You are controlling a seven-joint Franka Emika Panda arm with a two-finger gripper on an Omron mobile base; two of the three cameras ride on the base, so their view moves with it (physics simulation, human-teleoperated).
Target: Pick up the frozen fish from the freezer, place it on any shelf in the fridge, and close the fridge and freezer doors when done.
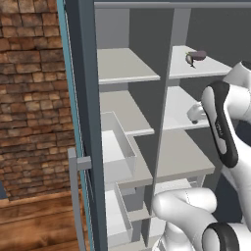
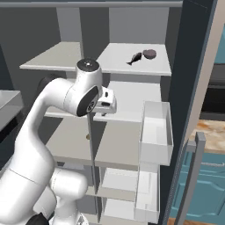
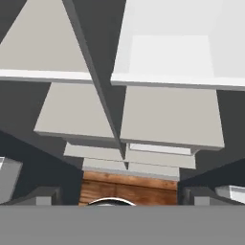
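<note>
One frozen fish (image 2: 134, 58), one maroon lump (image 2: 149, 53)

Red brick wall (image 1: 29, 98) at left above wooden floor (image 1: 34, 220); teal cabinets (image 2: 206, 189) at right.

Cabinet w/ both doors open, split by a central upright divider (image 2: 92, 149) into 2 shelf columns. Fish (image 2: 134, 57) lies on the top shelf (image 2: 132, 68) of the right column, w/ a rounded lump (image 2: 149, 53) just beside it, to its right. Left column's top shelf (image 1: 125, 66) sits level w/ it across the divider. Door bins (image 2: 154, 136) hang on the right door, stacked one above another; a bar handle (image 1: 74, 196) is on the left door's outer edge. Brick wall (image 1: 29, 98) left of the cabinet. Arm's hand, w/ gripper (image 2: 105, 105), is in front of the second shelves, near the divider.
</note>
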